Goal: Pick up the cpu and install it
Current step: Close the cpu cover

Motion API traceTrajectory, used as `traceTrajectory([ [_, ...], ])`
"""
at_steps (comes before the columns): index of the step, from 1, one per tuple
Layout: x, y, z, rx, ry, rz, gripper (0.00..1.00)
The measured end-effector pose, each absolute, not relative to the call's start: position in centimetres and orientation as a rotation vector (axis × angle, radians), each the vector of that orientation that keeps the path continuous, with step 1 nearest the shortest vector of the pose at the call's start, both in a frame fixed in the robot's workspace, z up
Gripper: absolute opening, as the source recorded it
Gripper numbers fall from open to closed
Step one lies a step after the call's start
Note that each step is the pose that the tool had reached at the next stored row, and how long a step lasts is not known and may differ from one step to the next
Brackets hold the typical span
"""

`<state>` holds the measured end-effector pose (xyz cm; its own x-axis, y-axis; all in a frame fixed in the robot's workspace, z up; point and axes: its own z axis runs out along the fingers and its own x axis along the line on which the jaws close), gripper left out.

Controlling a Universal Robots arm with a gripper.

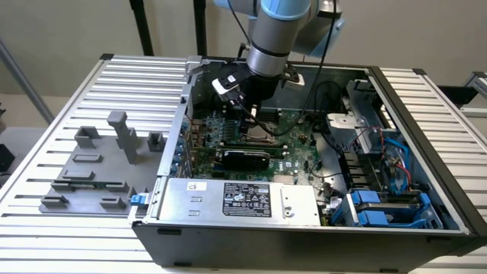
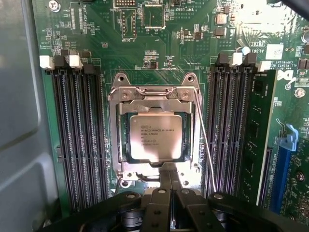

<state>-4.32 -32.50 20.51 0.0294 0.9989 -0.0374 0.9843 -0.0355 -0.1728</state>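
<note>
Silvery cpu (image 2: 155, 137) lies in the socket (image 2: 154, 95), pincer (image 2: 167, 170) overlapping its edge.

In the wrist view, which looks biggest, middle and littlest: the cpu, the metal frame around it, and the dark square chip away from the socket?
1. metal frame: biggest, it surrounds the cpu.
2. cpu: middle.
3. square chip: clearly littlest.
</note>
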Motion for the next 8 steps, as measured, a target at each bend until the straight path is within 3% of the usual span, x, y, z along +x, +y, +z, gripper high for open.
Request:
traceTrajectory([
  [8,-4.44,-32.50,20.24,-2.181,-2.111,0.225,0.11],
])
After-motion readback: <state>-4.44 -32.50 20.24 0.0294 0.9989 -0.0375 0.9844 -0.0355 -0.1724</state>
